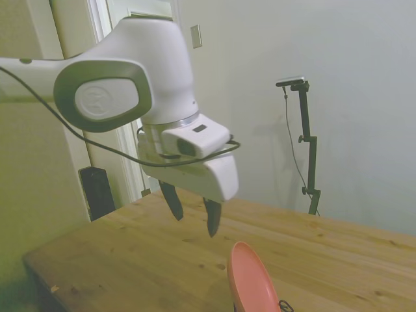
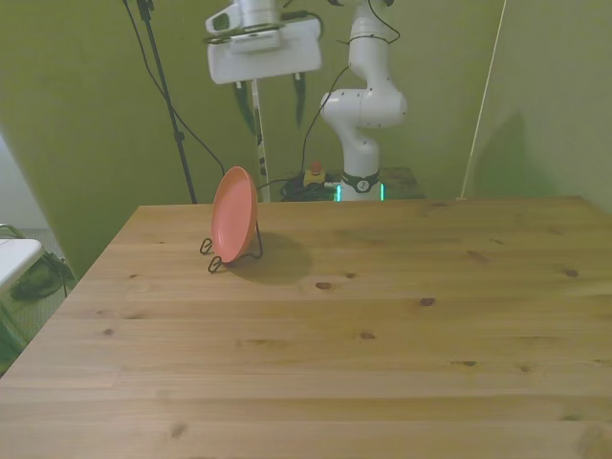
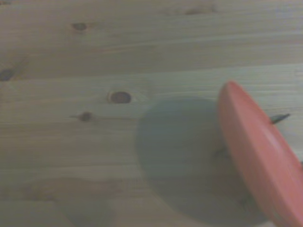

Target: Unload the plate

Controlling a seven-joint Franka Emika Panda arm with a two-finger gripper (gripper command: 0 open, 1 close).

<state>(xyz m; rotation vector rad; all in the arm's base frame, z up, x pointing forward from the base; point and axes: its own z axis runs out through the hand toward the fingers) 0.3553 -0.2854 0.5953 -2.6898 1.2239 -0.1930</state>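
The salmon-pink plate (image 2: 235, 215) stands on edge in a thin black wire rack (image 2: 212, 258) near the far left of the table in the front view. In the side view the plate (image 1: 250, 279) shows at the bottom edge, partly cut off. My gripper (image 2: 274, 124) hangs well above it and slightly toward the front view's right, open, with nothing between its dark fingers (image 1: 173, 203). The wrist view shows the plate's rim (image 3: 258, 151), its round shadow on the wood and a tip of the rack (image 3: 279, 117).
The wooden table (image 2: 382, 325) stretches wide to the front view's right and toward the camera. A red-topped button box (image 2: 315, 174) sits by the robot's base behind the far edge. A black box (image 1: 97, 192) stands beyond the table.
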